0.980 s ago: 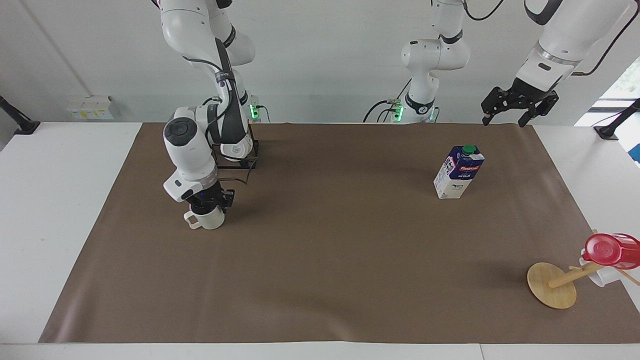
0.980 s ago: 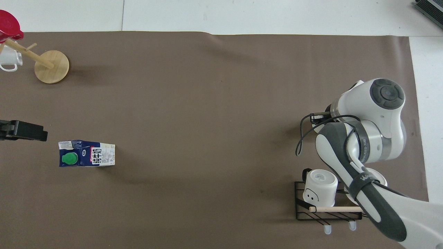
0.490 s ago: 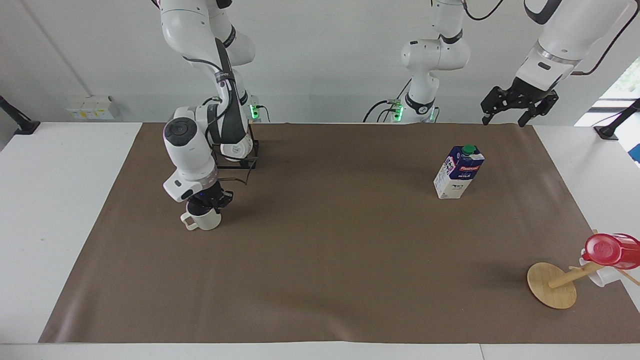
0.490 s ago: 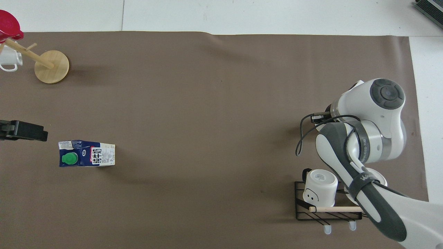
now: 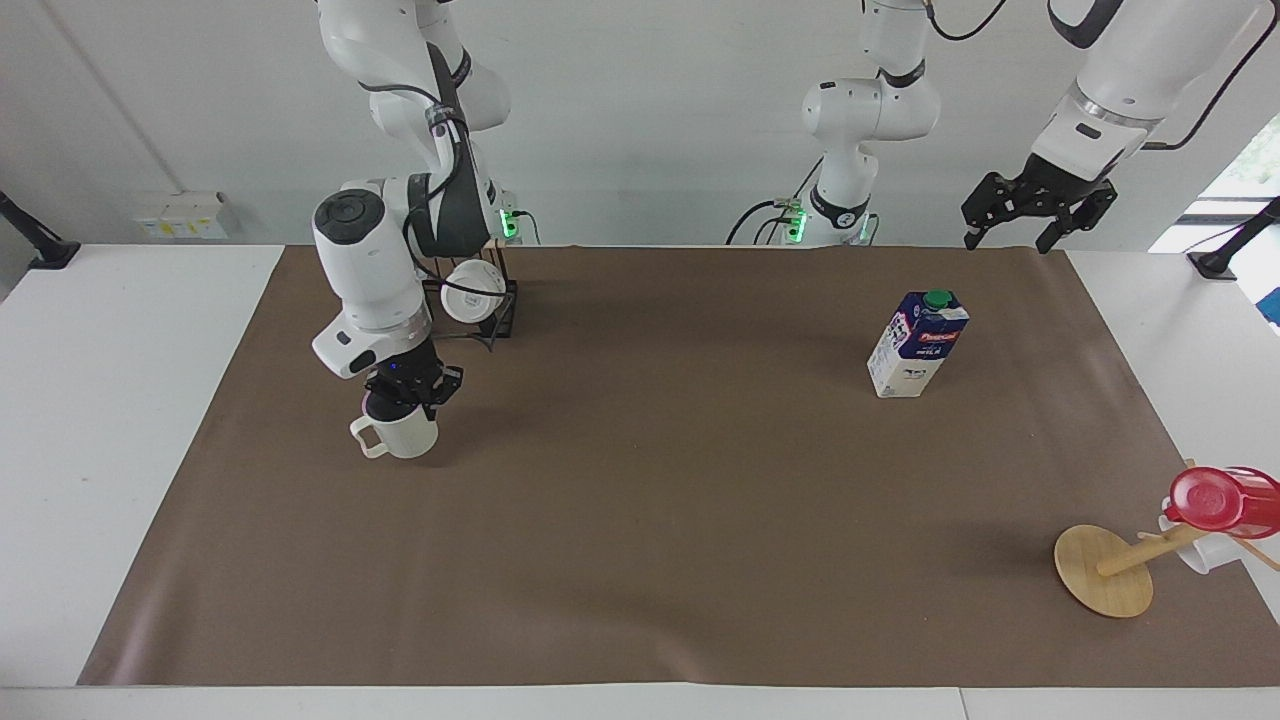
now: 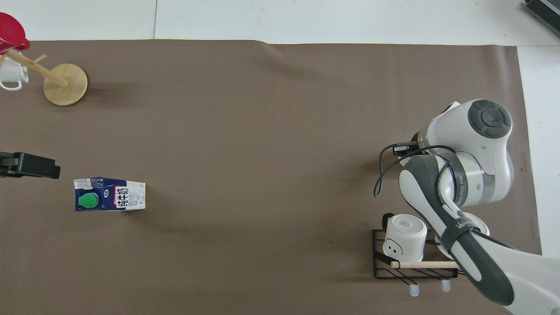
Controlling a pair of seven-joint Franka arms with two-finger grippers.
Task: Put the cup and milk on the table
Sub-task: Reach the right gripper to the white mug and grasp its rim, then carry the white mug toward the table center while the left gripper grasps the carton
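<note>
The cream cup [image 5: 400, 437] is upright low over the brown sheet of the table [image 5: 660, 520], toward the right arm's end, its dark inside showing. Whether its base rests on the sheet I cannot tell. My right gripper [image 5: 412, 392] comes down from above and is shut on the cup's rim; the overhead view hides both under the right arm [image 6: 463, 175]. The milk [image 5: 918, 345] [image 6: 109, 194] stands upright on the sheet toward the left arm's end. My left gripper [image 5: 1038, 212] [image 6: 27, 165] waits open in the air beside the milk, holding nothing.
A black wire rack [image 5: 497, 322] [image 6: 415, 267] with a white mug [image 5: 472, 292] [image 6: 404, 238] stands nearer the robots than the cup. An upright wooden mug stand [image 5: 1105, 570] [image 6: 65, 78] carries a red cup [image 5: 1215, 498] [image 6: 11, 33] and a white mug [image 6: 11, 74].
The right gripper's fingers closed on the cup's rim. The right arm's wrist rose and shifted toward its own end of the table, the cup moving slightly with it. The left gripper did not move.
</note>
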